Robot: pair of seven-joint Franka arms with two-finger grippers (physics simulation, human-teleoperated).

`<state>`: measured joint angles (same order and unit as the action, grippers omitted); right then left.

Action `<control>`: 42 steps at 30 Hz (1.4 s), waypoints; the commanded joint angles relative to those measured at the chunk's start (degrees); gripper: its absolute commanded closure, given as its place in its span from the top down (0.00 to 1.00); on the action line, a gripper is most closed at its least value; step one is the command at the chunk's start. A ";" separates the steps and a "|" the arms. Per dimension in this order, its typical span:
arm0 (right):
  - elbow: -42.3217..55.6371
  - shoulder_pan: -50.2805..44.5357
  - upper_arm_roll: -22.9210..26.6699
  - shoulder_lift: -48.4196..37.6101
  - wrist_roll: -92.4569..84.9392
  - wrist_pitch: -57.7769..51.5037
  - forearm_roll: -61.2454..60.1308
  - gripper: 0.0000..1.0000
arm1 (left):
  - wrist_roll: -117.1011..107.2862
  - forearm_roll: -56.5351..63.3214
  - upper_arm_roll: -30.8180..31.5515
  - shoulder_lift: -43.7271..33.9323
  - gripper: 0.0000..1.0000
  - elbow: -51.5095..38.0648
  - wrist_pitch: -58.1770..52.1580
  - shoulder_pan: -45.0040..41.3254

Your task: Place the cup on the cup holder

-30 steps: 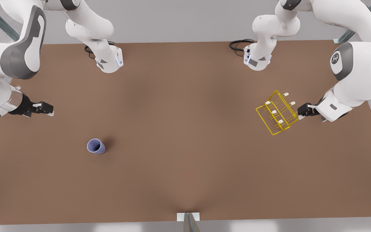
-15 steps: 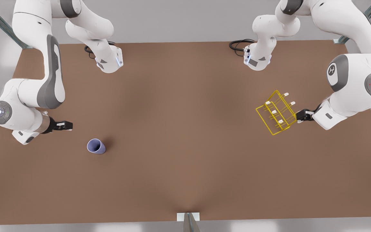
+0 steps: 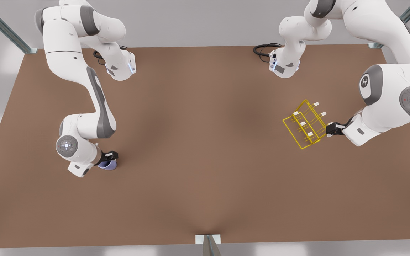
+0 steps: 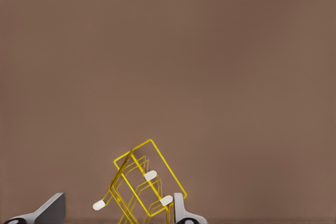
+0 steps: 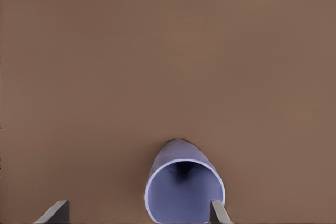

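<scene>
Lavender-blue cup (image 5: 184,188) sits between my right gripper's (image 3: 111,156) spread fingers (image 5: 219,212), not clamped, mouth facing my wrist camera. Cup (image 3: 106,165) stands on the brown table (image 3: 205,149). My left gripper (image 3: 330,128) is well apart from the cup, fingers (image 4: 180,208) apart either side of the yellow cup holder's (image 3: 306,124) frame edge, not clenched. The cup holder (image 4: 143,182) rests on the table, white-tipped pegs up.

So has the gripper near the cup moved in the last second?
Yes. The right gripper has swung from the table's left edge in the front view down to the cup, fingers open around it.
</scene>
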<state>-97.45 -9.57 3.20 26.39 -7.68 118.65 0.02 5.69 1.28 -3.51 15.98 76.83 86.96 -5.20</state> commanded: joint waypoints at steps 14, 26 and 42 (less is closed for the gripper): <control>-8.10 -1.94 0.49 0.25 4.78 10.98 -3.72 1.00 | 0.20 0.03 -0.01 0.45 1.00 -0.01 -0.65 -0.08; -12.50 -1.33 0.58 1.48 3.82 17.05 -3.01 0.96 | 0.11 0.12 -0.01 1.07 1.00 -0.01 -0.65 -0.08; -12.50 -0.89 1.10 0.33 -2.42 14.59 -2.75 0.21 | 0.11 0.03 -0.01 1.59 1.00 -0.01 -0.65 0.01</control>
<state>-109.99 -10.49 4.30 26.98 -7.03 134.24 -3.01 5.86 1.31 -3.51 17.61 76.84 86.41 -5.19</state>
